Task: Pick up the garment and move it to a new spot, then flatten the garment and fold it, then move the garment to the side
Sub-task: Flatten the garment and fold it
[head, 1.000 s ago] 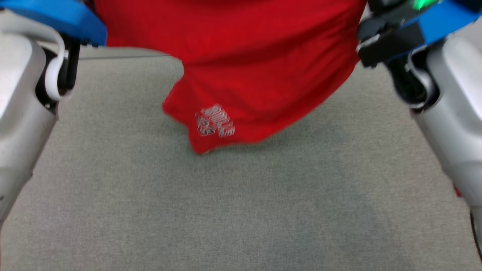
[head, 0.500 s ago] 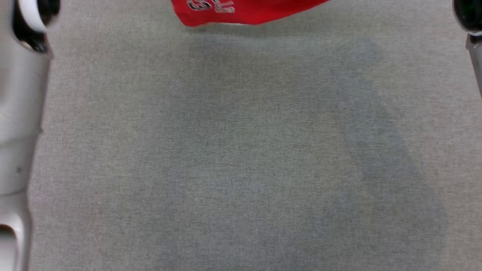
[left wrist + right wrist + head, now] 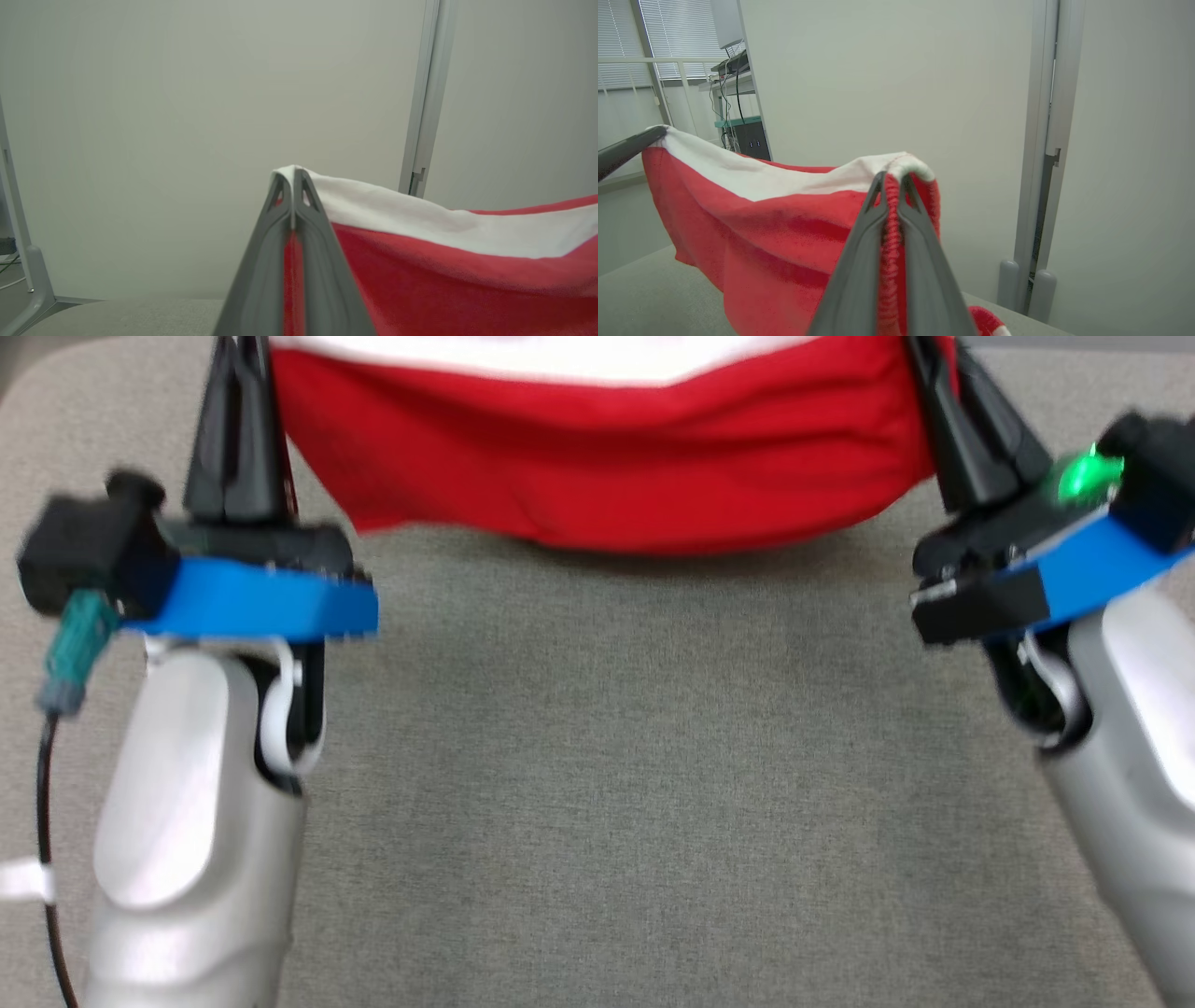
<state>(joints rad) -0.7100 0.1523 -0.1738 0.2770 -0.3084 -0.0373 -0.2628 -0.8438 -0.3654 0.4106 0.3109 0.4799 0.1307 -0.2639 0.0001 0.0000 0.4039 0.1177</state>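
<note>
Surface: one grey woven counter [image 3: 597,784], rounded at its far-left corner in the head view, bare across the near and middle part

Room, left wrist view: pale blank wall panels, one grey upright post [image 3: 423,116] right of centre, a grey frame leg at the far left edge

Room, right wrist view: window blinds [image 3: 626,42] upper left, then a shelf with cables and dark boxes [image 3: 738,74], then plain wall, then a grey post [image 3: 1041,140]

Count, left to right in the head view:
- pale forearms: two, one at each lower corner
- blue wrist brackets: two
- left gripper [image 3: 239,392]: one, fingers pointing up and away, pressed together on the garment's left top corner; in its own wrist view the tips [image 3: 293,175] meet with white hem and red cloth between them
- teal plug [image 3: 70,644] with black cable: one, on the left wrist
- garment [image 3: 607,457]: one, red with a white band along its top edge, hanging stretched between the two grippers over the far part of the counter, lower edge sagging in the middle; whether it touches the counter I cannot tell
- right gripper [image 3: 934,392]: one, pinching the garment's right top corner; wrist view shows red ribbed edge squeezed between the tips [image 3: 892,179]
- green light [image 3: 1083,476]: one, on the right wrist
</note>
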